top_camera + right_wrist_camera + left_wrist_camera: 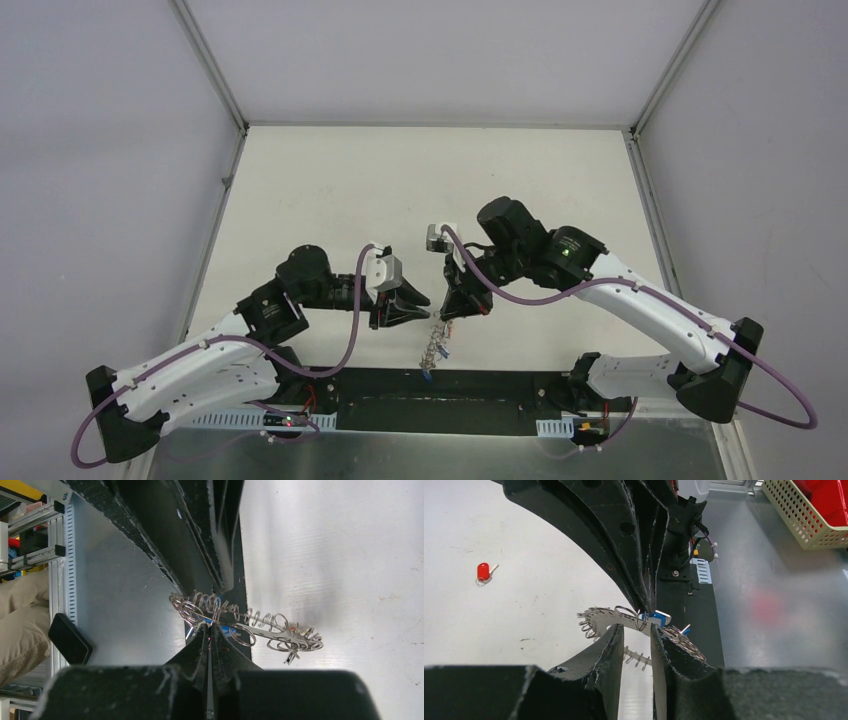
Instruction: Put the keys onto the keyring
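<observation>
2 robot arms meet over a white table. The right gripper is pinched closed on the rim of the keyring, a flat grey ring fringed with wire loops. It holds the ring in the air near the table's near edge. The left gripper faces it with jaws part-way apart, clamping nothing that can be seen, its tips just beside the rim.

A blue-tagged key sits against the ring, right by the right gripper's tip. Whether it is fully threaded cannot be told. A red-tagged key lies loose on the table, well apart, at 10 o'clock from the ring in the left wrist view.

Likely risks: the hold is a thin pinch on an edge, so a push from the left fingers could twist the ring or slide it out. Closing the left jaws could also catch a neighbouring loop instead of the wanted one.

In the way: the right gripper's fingers crowd the spot where the blue tag sits. The left fingers hide part of the rim from their own camera. A beige basket with red contents stands off the table at 2 o'clock, well apart.
</observation>
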You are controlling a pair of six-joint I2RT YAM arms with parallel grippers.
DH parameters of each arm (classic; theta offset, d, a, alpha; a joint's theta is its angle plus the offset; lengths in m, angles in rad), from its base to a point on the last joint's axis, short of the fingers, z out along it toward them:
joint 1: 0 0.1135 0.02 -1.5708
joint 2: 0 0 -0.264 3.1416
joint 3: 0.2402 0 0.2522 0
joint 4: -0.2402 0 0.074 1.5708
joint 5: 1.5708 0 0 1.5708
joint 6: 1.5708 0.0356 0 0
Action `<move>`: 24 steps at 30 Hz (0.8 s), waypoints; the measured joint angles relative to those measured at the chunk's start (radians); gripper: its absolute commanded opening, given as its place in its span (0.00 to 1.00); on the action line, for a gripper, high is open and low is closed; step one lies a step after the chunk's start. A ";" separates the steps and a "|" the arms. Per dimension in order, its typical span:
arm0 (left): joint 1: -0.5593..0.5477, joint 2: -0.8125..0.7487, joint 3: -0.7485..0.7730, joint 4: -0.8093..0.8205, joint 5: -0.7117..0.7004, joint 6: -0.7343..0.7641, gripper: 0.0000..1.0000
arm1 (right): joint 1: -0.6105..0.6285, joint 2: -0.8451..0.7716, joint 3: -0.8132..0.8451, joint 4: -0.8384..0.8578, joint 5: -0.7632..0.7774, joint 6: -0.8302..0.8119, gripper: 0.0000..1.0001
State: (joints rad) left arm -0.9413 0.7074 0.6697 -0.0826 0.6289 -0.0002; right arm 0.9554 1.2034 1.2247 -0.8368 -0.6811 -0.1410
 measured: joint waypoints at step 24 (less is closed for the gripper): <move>-0.002 0.065 -0.042 0.121 0.029 -0.057 0.00 | 0.000 -0.008 0.000 0.032 -0.029 0.017 0.00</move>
State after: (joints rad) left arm -0.9432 0.7727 0.6273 0.0387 0.6579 -0.0574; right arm 0.9550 1.1950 1.2247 -0.8047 -0.7105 -0.1242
